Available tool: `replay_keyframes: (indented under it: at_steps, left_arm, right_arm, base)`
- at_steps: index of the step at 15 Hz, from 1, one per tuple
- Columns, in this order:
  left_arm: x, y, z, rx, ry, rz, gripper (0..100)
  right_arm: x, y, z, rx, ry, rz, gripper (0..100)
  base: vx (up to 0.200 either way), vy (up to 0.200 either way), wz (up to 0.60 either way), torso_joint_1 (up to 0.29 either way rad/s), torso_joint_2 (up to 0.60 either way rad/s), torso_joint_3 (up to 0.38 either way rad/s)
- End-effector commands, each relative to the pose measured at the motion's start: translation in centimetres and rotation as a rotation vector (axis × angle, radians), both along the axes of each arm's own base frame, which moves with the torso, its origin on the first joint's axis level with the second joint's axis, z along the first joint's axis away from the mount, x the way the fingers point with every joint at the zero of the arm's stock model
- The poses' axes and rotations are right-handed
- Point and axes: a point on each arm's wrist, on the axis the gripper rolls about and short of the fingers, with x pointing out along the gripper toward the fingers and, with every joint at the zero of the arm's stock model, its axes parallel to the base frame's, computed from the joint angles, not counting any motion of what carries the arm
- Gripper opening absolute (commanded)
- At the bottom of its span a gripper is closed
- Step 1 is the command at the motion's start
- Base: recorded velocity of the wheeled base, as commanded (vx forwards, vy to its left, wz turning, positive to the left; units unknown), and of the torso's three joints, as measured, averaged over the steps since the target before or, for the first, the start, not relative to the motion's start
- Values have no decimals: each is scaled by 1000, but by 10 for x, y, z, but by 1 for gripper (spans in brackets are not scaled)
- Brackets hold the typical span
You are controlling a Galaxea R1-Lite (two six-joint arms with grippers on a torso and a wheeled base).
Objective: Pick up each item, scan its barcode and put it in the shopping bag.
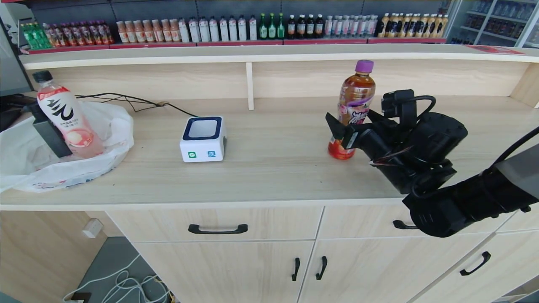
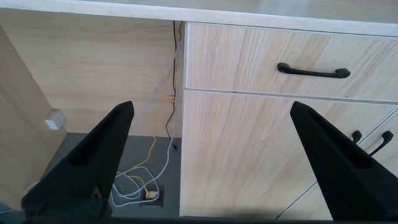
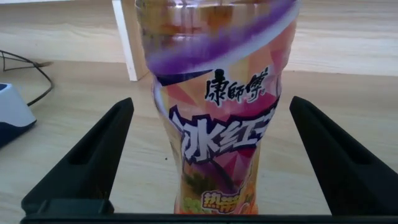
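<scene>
A tea bottle with a purple cap and an orange-and-purple label stands upright on the right part of the wooden counter. My right gripper is open around its lower half. In the right wrist view the bottle stands between the two black fingers with a gap on each side. The white scanner with a blue-rimmed window sits at the counter's middle. At the far left lies the white shopping bag, with a pink bottle with a black cap leaning in it. My left gripper is open and holds nothing, below the counter, facing the cabinet front.
A dark block stands in the bag beside the pink bottle. A black cable runs along the back of the counter. A raised ledge with a thin divider borders the far side. Drawers and doors are under the counter, and loose cables lie on the floor.
</scene>
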Motion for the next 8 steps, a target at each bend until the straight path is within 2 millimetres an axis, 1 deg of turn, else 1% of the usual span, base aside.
replay_keyframes:
  at_steps: [1, 4, 8]
  left_arm:
    - [0, 0, 0, 0, 0, -1, 100]
    - [0, 0, 0, 0, 0, -1, 100]
    - [0, 0, 0, 0, 0, -1, 100]
  right_arm:
    - [7, 2, -3, 2, -4, -2, 100]
    - [12, 2, -6, 1, -1, -3, 100]
    - [18, 3, -5, 6, -15, -5, 100]
  base:
    - [0, 0, 0, 0, 0, 0]
    - [0, 0, 0, 0, 0, 0]
    - [0, 0, 0, 0, 0, 0]
